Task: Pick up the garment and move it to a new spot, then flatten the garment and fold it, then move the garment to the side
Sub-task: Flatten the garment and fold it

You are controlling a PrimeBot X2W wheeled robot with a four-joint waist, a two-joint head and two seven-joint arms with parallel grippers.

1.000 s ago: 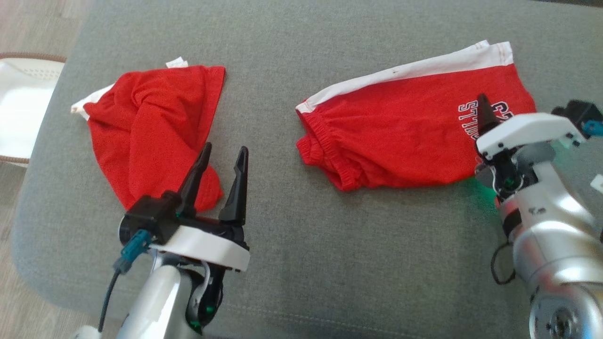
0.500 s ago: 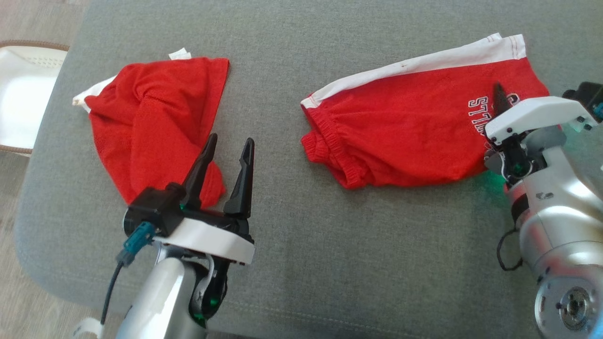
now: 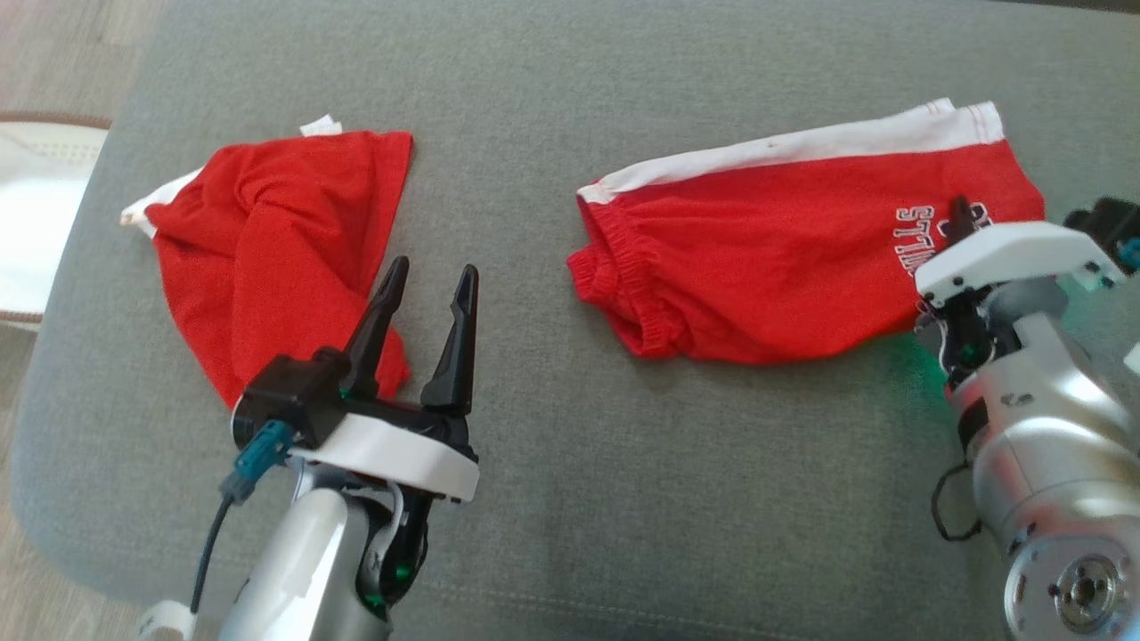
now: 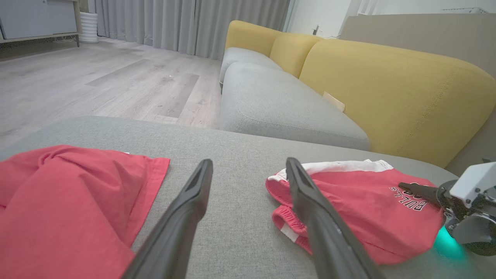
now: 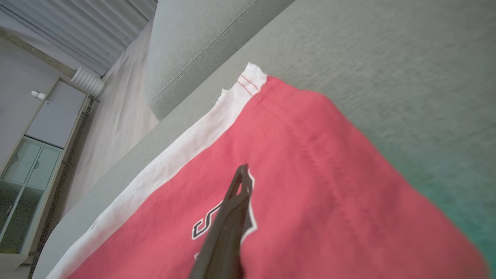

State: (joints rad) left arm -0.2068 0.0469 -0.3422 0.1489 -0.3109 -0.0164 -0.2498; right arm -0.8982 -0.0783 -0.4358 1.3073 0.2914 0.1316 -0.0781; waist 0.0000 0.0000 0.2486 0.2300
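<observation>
We see the red fabric shorts with a white side stripe (image 3: 784,267) lying flat on the right of the grey fabric cushion (image 3: 623,499). Their black-and-white print (image 4: 411,202) reads "BULLS". Our right gripper (image 3: 960,212) is clenched, tips on that print; we cannot tell whether cloth is pinched. Our left gripper (image 3: 429,285) is spread wide beside 1 crumpled red cloth (image 3: 267,258).

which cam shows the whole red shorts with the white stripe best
Head view: the shorts show whole, waistband to hem, lettering partly covered. Left wrist view sees them low, foreshortened; right wrist view, one hem corner up close.
</observation>
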